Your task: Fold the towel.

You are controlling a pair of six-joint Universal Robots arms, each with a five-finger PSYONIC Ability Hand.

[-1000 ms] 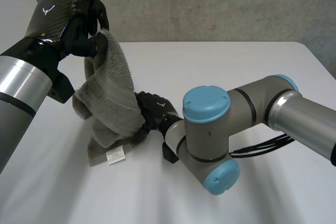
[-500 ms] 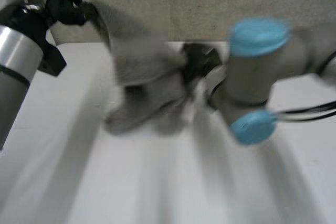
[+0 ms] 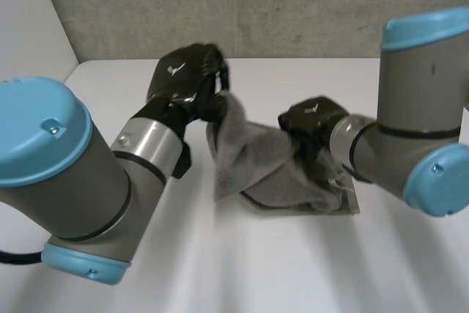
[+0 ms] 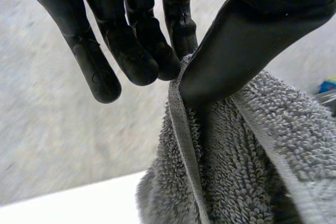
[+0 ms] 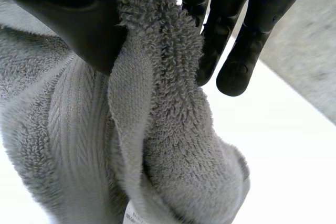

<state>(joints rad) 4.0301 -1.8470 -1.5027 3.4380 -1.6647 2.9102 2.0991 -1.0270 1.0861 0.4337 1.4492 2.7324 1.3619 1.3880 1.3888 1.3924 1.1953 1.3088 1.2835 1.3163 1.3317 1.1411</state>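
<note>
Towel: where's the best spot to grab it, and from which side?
At its flat hemmed edge, near a corner, pinched from above between thumb and fingers. The towel is limp and sags onto the table, so the middle would only bunch. The left hand pinches that hem; the right hand pinches a fold.

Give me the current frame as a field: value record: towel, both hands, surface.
towel: grey terry, bunched, upper part lifted, lower part lying on the table
left hand: raised above the table, pinching a hemmed edge of the towel between thumb and fingers
right hand: pinching a bunched fold of the towel on the side away from the left hand
table: white
fold status: not yet folded flat
</note>
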